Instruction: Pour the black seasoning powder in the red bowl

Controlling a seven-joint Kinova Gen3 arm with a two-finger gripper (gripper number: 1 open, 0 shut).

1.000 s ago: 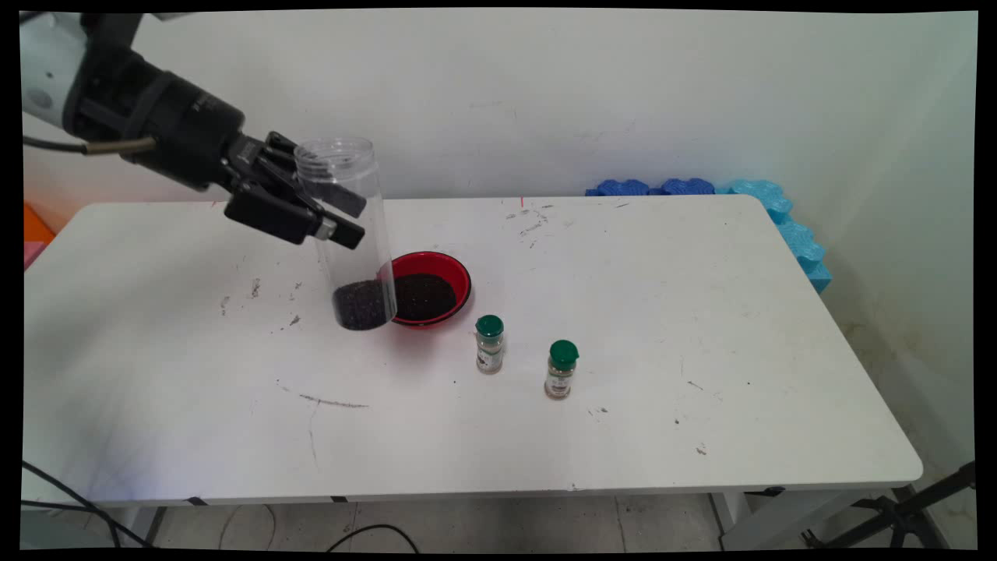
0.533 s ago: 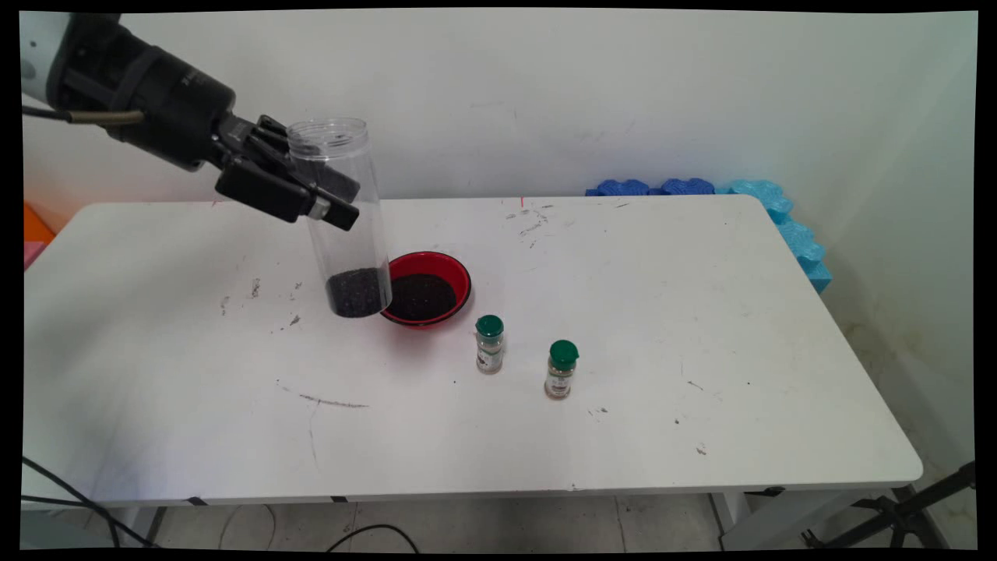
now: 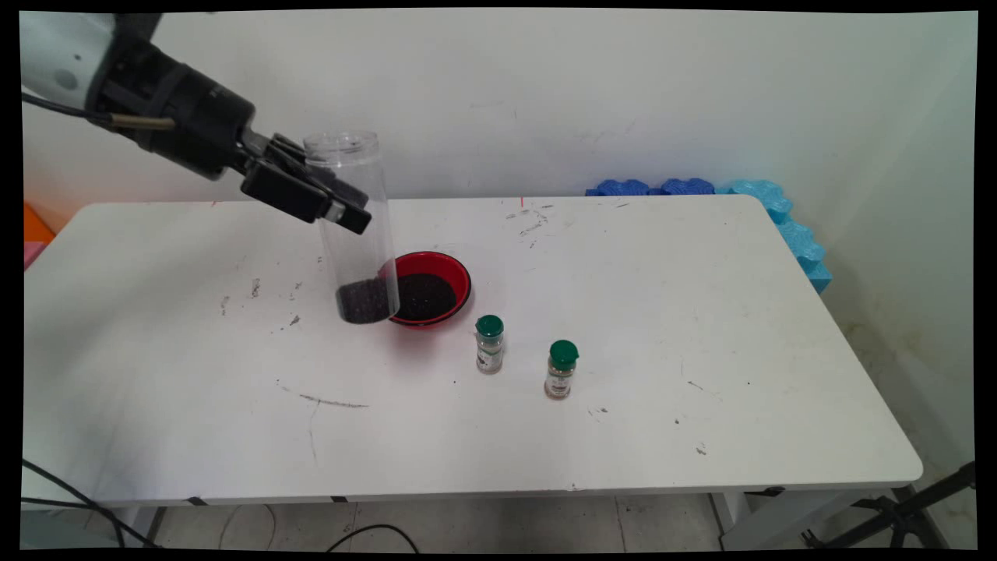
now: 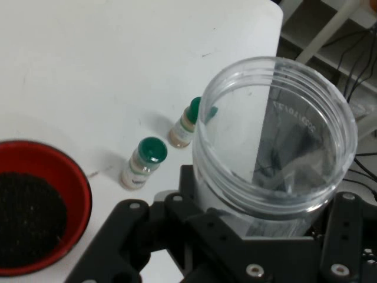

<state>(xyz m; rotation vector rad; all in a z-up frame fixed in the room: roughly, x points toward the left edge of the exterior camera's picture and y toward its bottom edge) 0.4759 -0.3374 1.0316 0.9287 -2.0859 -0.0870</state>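
Clear plastic makes up the tall open-mouthed jar (image 3: pixel 355 226) that the black two-finger pincer (image 3: pixel 327 202) pinches by its upper wall, one finger on each side, holding it upright in the air with only a slight tilt. A layer of dark granules (image 3: pixel 363 301) fills the jar's bottom. The jar hangs above the white counter (image 3: pixel 623 327), and in the main view its base overlaps the left rim of a round red bowl (image 3: pixel 459 274) that holds more of the same dark granules. Near the bowl, toward the counter's near edge and to its right, stand two small glass spice bottles with green caps, one (image 3: pixel 489 344) closer to the bowl and the other (image 3: pixel 561 368) just beyond it, apart from each other. In the hand view the jar's wide rim (image 4: pixel 275 135) takes up much of the right half, with the bowl (image 4: pixel 76 177) at lower left. Blue foam pieces (image 3: pixel 787 222) lie along the wall at the counter's far right corner.
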